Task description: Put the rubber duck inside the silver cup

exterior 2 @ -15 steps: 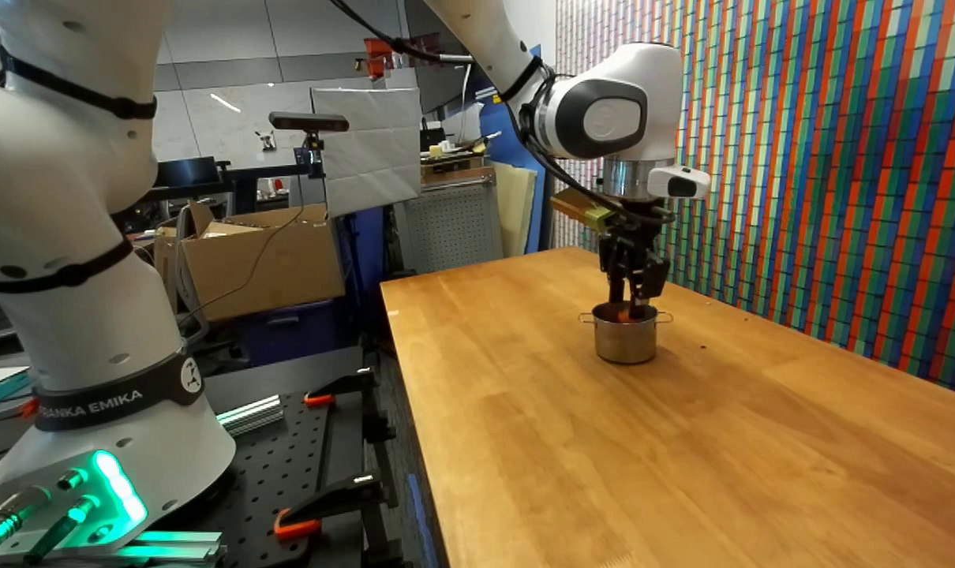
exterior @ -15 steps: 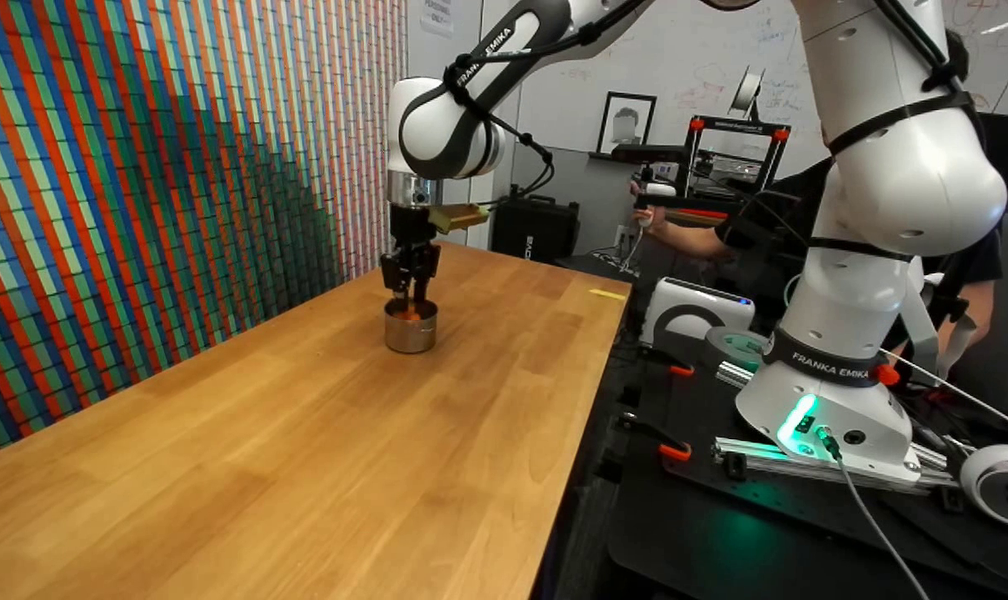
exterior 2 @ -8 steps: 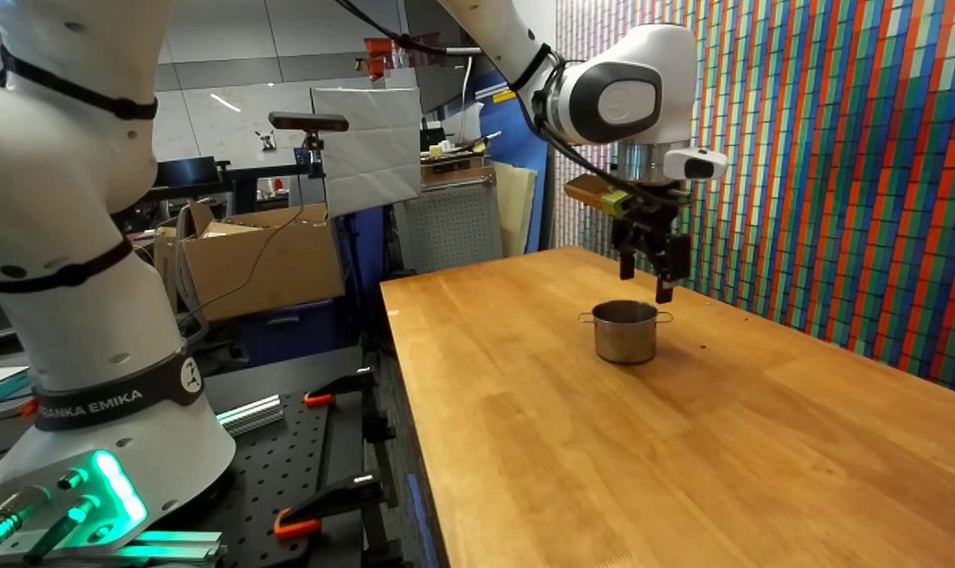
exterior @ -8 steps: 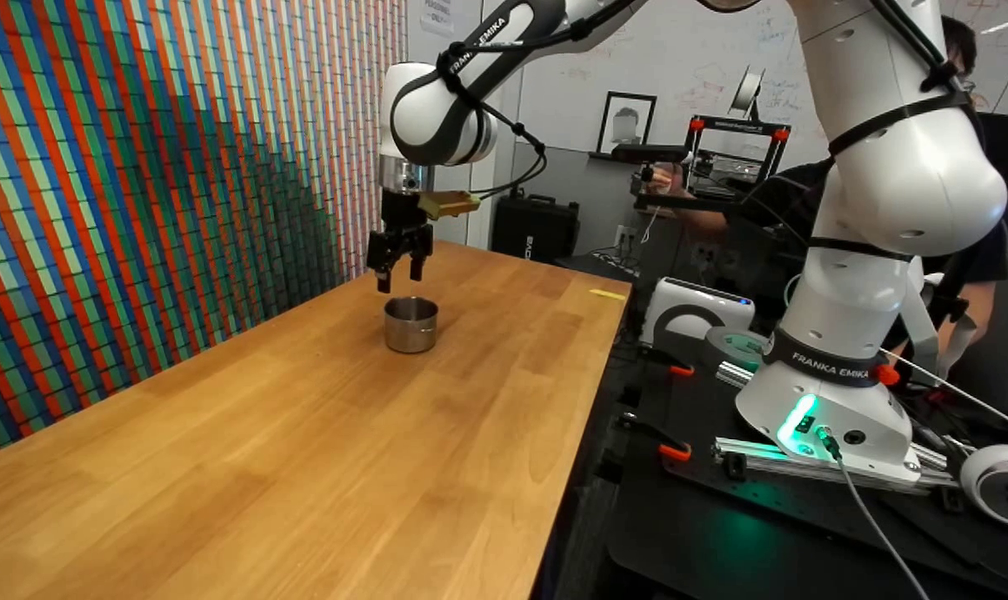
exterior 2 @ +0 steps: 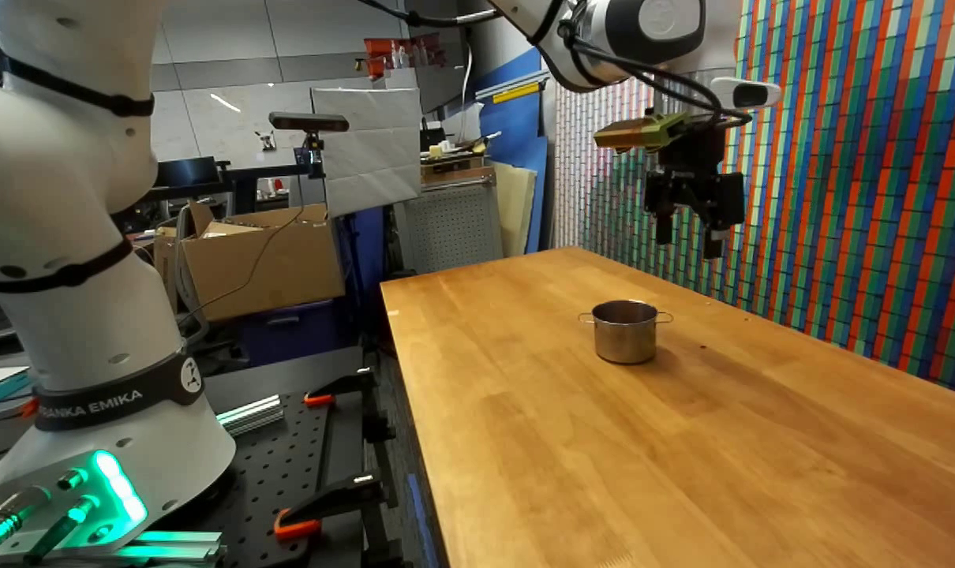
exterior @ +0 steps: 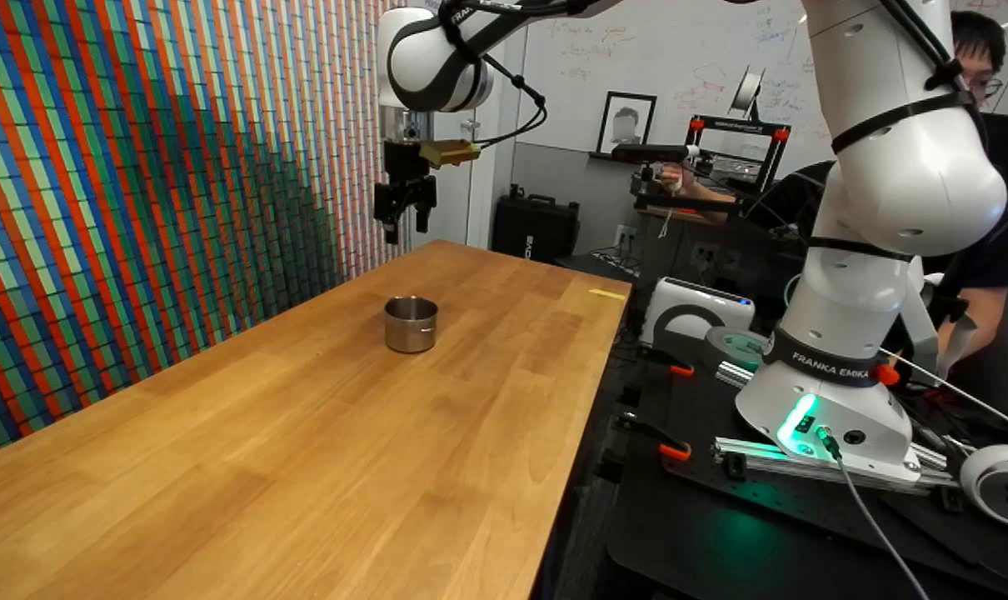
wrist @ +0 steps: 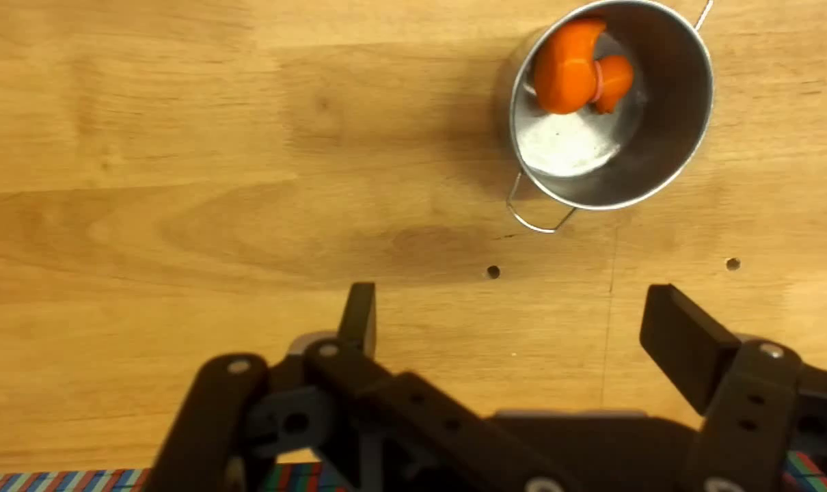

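In the wrist view the orange rubber duck [wrist: 569, 68] lies on the bottom of the silver cup [wrist: 680, 116], against one side of its wall. Both exterior views show the cup [exterior: 411, 332] [exterior 2: 625, 339] upright on the table, two thin wire handles on its sides; from there the duck is hidden by the wall. My black gripper [exterior: 406, 231] [exterior 2: 688, 243] hangs well above the table, higher than the cup and off to its patterned-wall side. Its jaws stand wide apart with only bare tabletop seen between them in the wrist view [wrist: 512, 307].
The wooden table [exterior 2: 572, 450] carries the cup. A colourful patterned wall [exterior: 137, 192] runs along one long edge, close to the gripper. A strip of yellow tape [exterior: 608, 294] marks the opposite edge. Beyond the robot base [exterior: 820, 417] a person [exterior: 979, 67] is partly visible.
A second ago the fingers were down in the cup with orange between them. They have since opened and risen out, up and toward the patterned wall. The cup has stayed in place.
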Robot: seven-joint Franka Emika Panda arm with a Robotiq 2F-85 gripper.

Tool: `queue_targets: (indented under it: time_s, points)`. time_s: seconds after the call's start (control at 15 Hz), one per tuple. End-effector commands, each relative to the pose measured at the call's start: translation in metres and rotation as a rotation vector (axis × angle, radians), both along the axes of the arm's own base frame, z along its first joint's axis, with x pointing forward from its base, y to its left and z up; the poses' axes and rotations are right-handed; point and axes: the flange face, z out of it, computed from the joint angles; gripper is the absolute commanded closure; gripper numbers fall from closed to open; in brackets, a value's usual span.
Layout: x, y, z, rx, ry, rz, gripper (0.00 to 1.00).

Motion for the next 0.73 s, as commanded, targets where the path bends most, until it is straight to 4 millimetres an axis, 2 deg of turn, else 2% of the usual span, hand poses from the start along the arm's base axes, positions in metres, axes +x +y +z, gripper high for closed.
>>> queue_targets:
  time_s: [0.0, 0.27, 0.33, 0.67]
  points:
    - [0.0, -0.025, 0.017, -0.061, 0.05, -0.036, 0.0]
    - [-0.01, -0.049, 0.009, -0.126, 0.143, -0.08, 0.0]
    - [-0.009, -0.042, 0.002, -0.087, 0.11, -0.051, 0.0]
    - [-0.01, -0.041, -0.003, -0.088, 0.121, -0.049, 0.0]
